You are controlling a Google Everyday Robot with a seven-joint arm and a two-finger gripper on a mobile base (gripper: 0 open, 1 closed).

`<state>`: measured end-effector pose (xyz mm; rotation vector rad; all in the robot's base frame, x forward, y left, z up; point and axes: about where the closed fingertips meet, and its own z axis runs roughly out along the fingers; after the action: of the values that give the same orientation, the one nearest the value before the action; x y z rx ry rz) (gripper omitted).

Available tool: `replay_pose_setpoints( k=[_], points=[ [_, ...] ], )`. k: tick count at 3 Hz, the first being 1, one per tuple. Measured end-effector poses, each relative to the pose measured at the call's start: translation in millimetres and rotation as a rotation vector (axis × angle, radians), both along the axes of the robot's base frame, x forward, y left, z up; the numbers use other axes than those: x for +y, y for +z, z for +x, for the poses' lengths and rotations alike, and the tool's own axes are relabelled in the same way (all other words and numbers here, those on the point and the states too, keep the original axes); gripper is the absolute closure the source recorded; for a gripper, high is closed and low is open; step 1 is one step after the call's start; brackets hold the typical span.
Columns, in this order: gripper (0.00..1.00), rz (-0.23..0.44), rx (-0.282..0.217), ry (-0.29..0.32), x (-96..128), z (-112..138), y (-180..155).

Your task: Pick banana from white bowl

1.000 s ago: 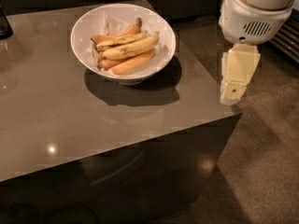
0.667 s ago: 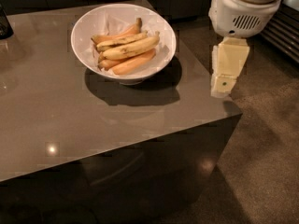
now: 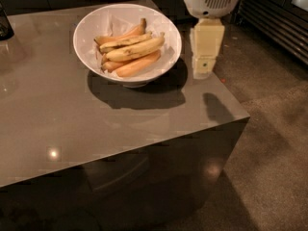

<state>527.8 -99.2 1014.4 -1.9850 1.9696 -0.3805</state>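
banana [image 3: 137, 49] sits on top of the pile in the white bowl [image 3: 83, 32] — untouched. gripper [image 3: 202, 73] hangs just right of the bowl, above the table [image 3: 72, 129] edge — released or clenched, can't tell.

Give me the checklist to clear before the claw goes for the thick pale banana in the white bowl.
1. Banana on top of the pile in the white bowl, nothing over it: ok.
2. Claw above the banana: not ok; it hangs to the right of the bowl, outside the rim.
3. Banana free of neighbours: not ok; the spotted banana and an orange banana lie against it.
4. Bowl upright on the table: ok.
5. Way from claw to banana free: ok, it seems; only the bowl's rim lies between.
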Motion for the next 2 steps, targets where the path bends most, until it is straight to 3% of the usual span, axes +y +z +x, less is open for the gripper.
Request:
replay_pose_setpoints(
  k=[1,2],
  points=[
    [0.00,-0.037,-0.026,0.051,21.7,21.6,4.1],
    [0.00,-0.029,-0.041,0.053,23.6,22.1,7.8]
  ],
)
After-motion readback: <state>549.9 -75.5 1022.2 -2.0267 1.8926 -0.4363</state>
